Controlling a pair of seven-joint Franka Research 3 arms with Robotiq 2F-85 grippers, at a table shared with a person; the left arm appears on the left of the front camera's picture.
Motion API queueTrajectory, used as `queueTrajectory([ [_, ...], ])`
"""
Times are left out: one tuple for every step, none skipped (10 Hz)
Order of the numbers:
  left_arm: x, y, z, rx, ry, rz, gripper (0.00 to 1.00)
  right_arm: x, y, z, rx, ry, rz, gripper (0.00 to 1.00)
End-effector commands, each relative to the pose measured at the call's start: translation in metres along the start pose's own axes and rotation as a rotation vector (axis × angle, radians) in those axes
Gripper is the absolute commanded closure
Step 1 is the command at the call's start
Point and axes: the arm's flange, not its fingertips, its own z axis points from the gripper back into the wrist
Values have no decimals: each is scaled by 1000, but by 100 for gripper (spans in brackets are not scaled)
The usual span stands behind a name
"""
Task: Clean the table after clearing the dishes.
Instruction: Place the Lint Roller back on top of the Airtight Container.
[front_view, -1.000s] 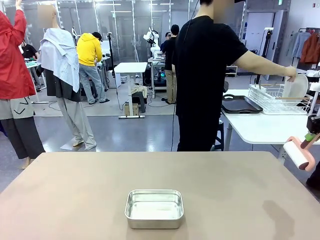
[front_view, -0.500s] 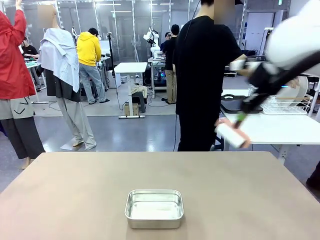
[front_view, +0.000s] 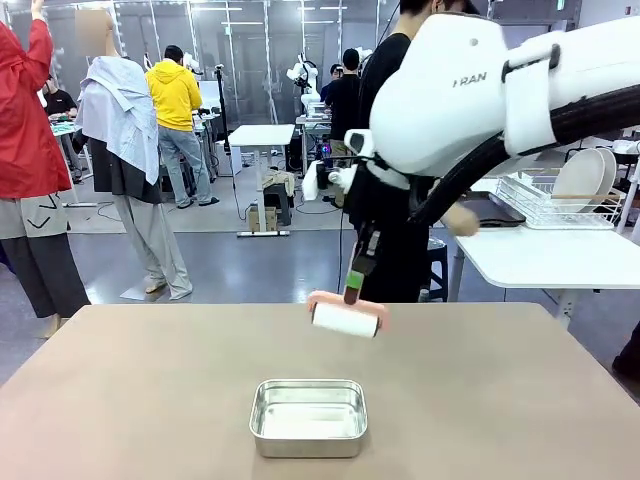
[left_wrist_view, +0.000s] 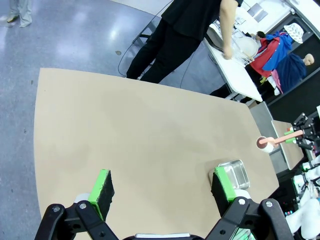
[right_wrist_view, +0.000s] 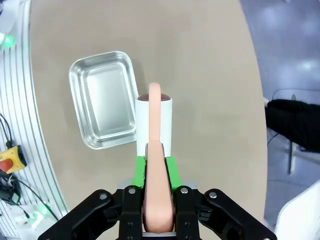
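The counter (front_view: 150, 380), the wide taupe top we are meant to clean, lies nearly bare in front of us; apart from the small steel pan (front_view: 308, 416) near our edge, we see nothing on it. The dishes appear already cleared: white plates (front_view: 585, 178) stand on edge in a wire rack (front_view: 548, 203) on the white side table (front_view: 540, 258) beyond the far right corner, with a dark tray (front_view: 490, 208) lying flat just beside the rack. We judge they were put there to free the top for wiping.

Our right pincer (right_wrist_view: 159, 165) is clamped tight on the pink handle of the white roller (front_view: 346, 319), green pads pressing the handle from both sides. In the right wrist view the roller's drum hangs just past the pan's near rim, over bare counter, and the front view shows it above the surface rather than clearly touching it; it is not in contact. Holding it by the handle with the drum crosswise would let us roll it along the top, which we take to be the cleaning step in hand.

Our left pincer (left_wrist_view: 162, 187) stands wide open with nothing between its pads, held high over the counter.

A person (front_view: 400, 230) in black stands at the far side, a hand (front_view: 462, 222) reaching toward the side table.
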Motion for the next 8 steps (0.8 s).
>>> queueTrajectory([
  [0,-1,3,-5,10,-7,0,-2,16,-2,-92,78,63,79],
  [0,-1,3,-5,10,-7,0,0,0,0,0,0,0,79],
  [0,-1,3,-5,10,-7,0,0,0,0,0,0,0,79],
  [0,-1,3,-5,10,-7,0,0,0,0,0,0,0,79],
  [0,-1,3,-5,10,-7,0,0,0,0,0,0,0,79],
  [0,-1,3,-5,10,-7,0,0,2,-3,-13,23,19,79],
  [0,-1,3,-5,10,-7,0,16,13,-13,62,22,97,79],
  [0,-1,3,-5,10,-7,0,34,19,-27,132,18,141,79],
])
